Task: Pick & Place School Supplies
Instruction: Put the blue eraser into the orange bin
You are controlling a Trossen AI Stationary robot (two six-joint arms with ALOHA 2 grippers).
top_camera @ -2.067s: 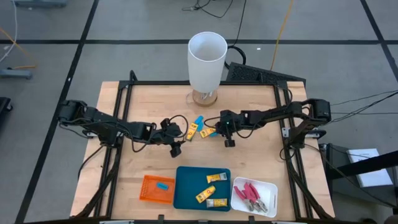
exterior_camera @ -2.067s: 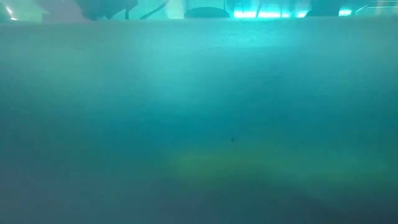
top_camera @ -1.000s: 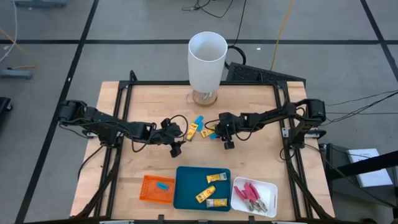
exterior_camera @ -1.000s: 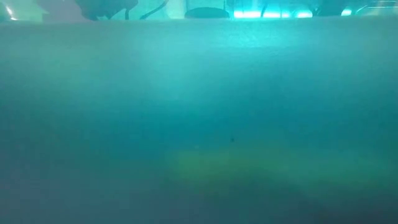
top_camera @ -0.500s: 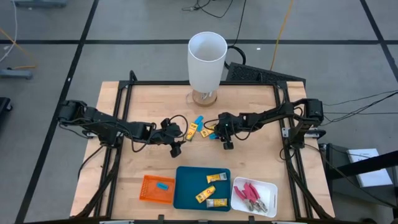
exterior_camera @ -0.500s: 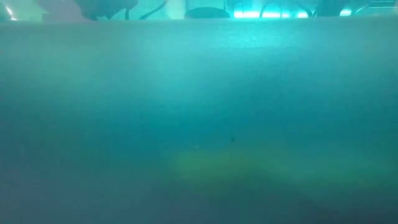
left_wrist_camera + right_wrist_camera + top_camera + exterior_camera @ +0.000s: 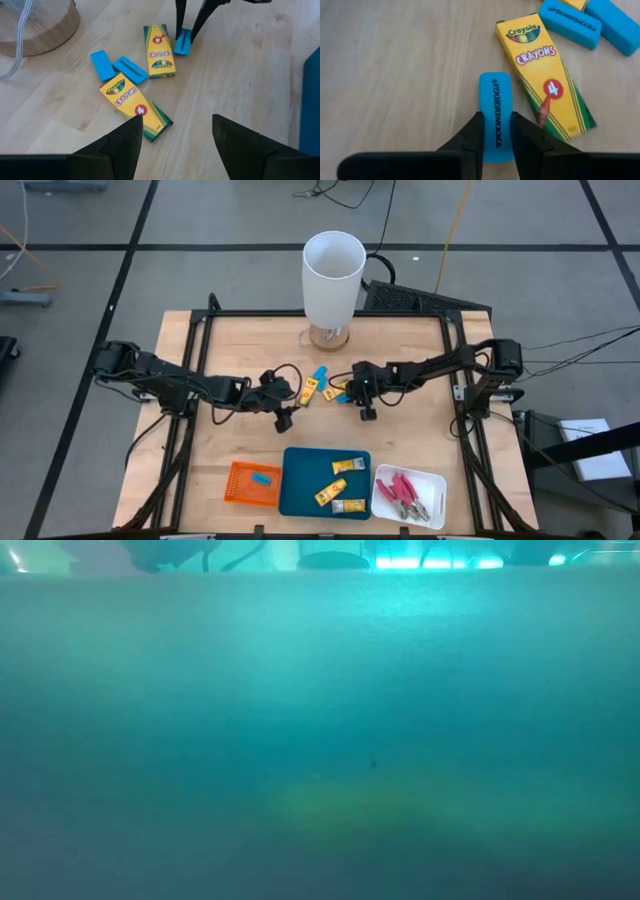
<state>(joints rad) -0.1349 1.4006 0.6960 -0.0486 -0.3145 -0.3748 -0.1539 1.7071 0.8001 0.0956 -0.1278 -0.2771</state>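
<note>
Readable print beside the right gripper (image 7: 496, 131)

Its closed fingers pinch a light-blue rubber eraser (image 7: 495, 112) reading "TICONDEROGA"; just beside lies a yellow cardboard box (image 7: 545, 80) marked "Crayola CRAYONS 4".

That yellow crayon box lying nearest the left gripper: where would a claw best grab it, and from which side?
Across its narrow width, near the middle of the crayon box, coming straight down from above. It lies flat on the table, long and slim, so only its two long edges suit the fingers. One end lies close to a blue eraser; the middle has clear wood on both sides.
</note>
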